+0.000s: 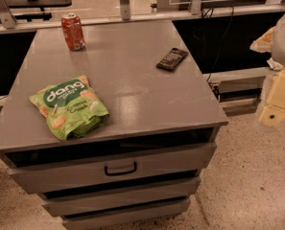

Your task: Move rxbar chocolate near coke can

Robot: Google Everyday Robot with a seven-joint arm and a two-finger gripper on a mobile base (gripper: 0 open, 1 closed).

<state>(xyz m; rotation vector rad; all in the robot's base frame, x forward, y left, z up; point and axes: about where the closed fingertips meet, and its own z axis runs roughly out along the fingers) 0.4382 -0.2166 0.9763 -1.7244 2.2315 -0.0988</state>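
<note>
The rxbar chocolate, a flat dark bar with pale lettering, lies on the grey cabinet top near its right edge, toward the back. The coke can stands upright at the back left of the same top, well apart from the bar. My gripper shows as pale cream parts at the far right of the view, off the cabinet's right side and above the level of its top, holding nothing that I can see.
A green Dang chip bag lies at the front left of the top. The cabinet has drawers below, slightly pulled out. A railing runs behind the cabinet. Speckled floor lies to the right.
</note>
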